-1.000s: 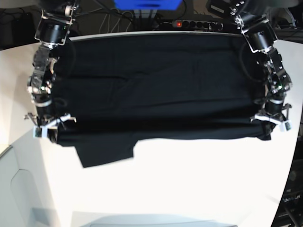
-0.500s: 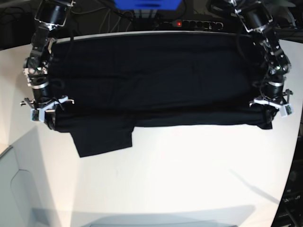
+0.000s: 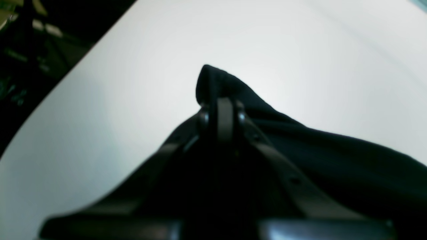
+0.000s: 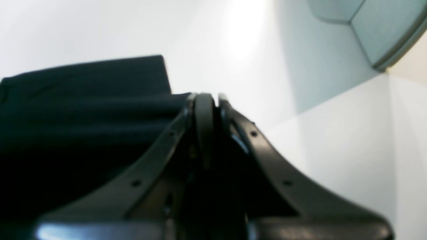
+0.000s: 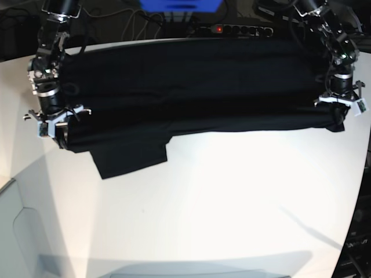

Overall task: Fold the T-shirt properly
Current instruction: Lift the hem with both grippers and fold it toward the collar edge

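Stretching across the far half of a white table [image 5: 232, 191], the black T-shirt [image 5: 191, 87] is held taut between two robot arms. The left gripper [image 5: 338, 116], on the right side of the base view, is clenched on one end of the cloth; its wrist view shows the jaws pressed together on a bunched peak of fabric [image 3: 213, 83]. The right gripper [image 5: 55, 124], on the left side of the base view, is clamped on the other end, jaws tight together with dark cloth beside them [image 4: 83, 110]. The T-shirt looks plain black from this side, with long horizontal creases. One sleeve [image 5: 130, 159] hangs down below the near edge, close to the right gripper. Behind the table sit tangled cables, a power strip [image 5: 232, 29] with a red light, and a blue object [image 5: 182, 4].
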